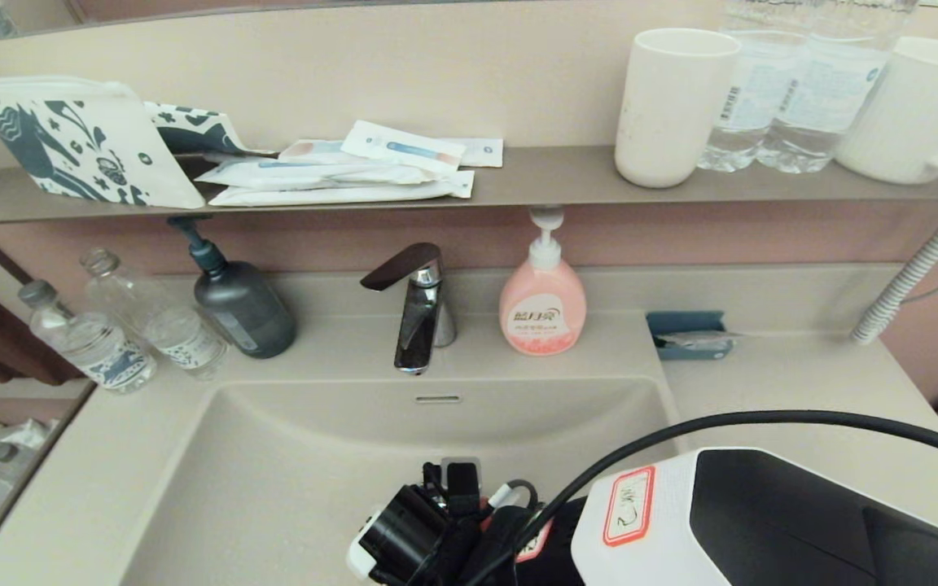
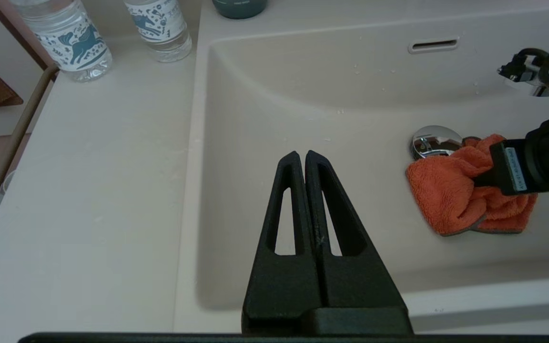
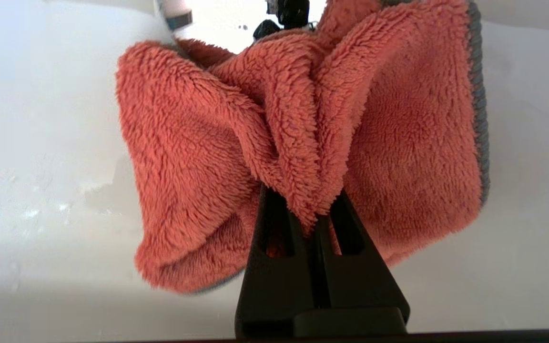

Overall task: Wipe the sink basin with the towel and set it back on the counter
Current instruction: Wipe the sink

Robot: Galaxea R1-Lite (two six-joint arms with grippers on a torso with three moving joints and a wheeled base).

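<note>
Head view first: the right arm reaches down into the sink basin point(image 1: 290, 456) from the near edge, and its own bulk hides the cloth, so you only get the faucet point(image 1: 418, 305), the pink soap bottle point(image 1: 543, 303) and bare worktop point(image 1: 803, 382) off to the right.

Left wrist view: the left gripper point(image 2: 301, 157) hangs over the basin's left part with its fingers pressed together, holding nothing. Further over, the towel point(image 2: 451, 190) lies bunched on the basin floor, touching the chrome drain plug point(image 2: 434, 140), with the right gripper point(image 2: 486, 177) pinching it.

Right wrist view: the right gripper point(image 3: 310, 209) is clamped on a fold near the towel's point(image 3: 198, 157) middle, plush flopping out both sides.

That cloth looks light, soft and totally limp, so I'd guess it drags and folds rather than slides flat. Grabbing a gathered ridge in the centre, like here, seems the way to go; a corner would just trail.
</note>
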